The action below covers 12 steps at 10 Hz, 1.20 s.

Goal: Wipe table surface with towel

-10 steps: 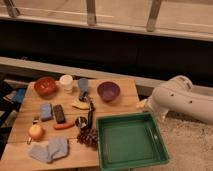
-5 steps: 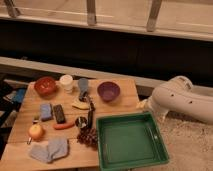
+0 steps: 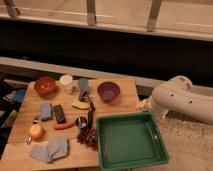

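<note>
Lying crumpled on the desk's (image 3: 125, 87) front-left corner, the towel (image 3: 50, 149) sits ungrasped since the gripper (image 3: 144, 105), open or closed unclear, hangs beyond the right edge.

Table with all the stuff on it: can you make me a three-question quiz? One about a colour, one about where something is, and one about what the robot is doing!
1. What colour is the tray?
A. red
B. green
C. yellow

2. Where is the towel?
A. in the tray
B. on the table, at the near corner on the picture's left
C. hanging over the arm

3. What is the robot's tool doing?
A. holding the towel
B. reaching into the tray
C. sitting by the table's right edge, away from the towel

Answers:
1 B, the tray's rim and floor are green all over.
2 B, the towel lies crumpled on the wood at that corner.
3 C, the tool is at the end of the white arm, across the table from the towel.
</note>
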{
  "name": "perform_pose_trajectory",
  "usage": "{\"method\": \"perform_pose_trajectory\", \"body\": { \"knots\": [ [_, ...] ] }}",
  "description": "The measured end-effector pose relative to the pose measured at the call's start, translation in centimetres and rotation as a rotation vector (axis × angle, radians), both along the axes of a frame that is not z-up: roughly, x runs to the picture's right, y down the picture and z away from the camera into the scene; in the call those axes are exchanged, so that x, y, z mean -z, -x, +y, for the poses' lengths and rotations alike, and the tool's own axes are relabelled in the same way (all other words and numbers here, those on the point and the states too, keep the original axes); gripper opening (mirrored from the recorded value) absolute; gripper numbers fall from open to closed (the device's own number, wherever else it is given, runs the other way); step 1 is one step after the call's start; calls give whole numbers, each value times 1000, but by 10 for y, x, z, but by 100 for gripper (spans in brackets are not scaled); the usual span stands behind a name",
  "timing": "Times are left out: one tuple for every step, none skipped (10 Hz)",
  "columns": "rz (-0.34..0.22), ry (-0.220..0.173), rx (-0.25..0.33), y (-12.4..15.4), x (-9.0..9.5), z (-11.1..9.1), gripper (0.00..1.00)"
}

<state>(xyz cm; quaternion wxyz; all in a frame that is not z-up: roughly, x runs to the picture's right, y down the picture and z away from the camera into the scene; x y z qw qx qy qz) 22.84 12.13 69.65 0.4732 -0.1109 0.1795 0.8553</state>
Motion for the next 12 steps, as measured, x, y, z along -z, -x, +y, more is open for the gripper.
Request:
{"method": "perform_pose_trajectory", "body": {
  "knots": [
    [0, 0, 0, 0, 0, 0, 78],
    [0, 0, -1, 0, 0, 0, 78],
    [-12, 5, -3, -1, 0, 0, 78],
    [-28, 25, 4, -7, 0, -2, 78],
    [-43, 34, 25, -14, 0, -8, 78],
    [-63, 36, 54, -14, 0, -14, 78],
    [-85, 37, 83, -7, 1, -19, 78],
    [-115, 39, 119, 7, 3, -22, 78],
    [-142, 40, 148, 22, 5, -25, 78],
    [-183, 38, 190, 48, 8, -28, 78],
    [-231, 33, 243, 81, 13, -30, 78],
    [-272, 23, 288, 110, 20, -30, 78]
  ]
}}
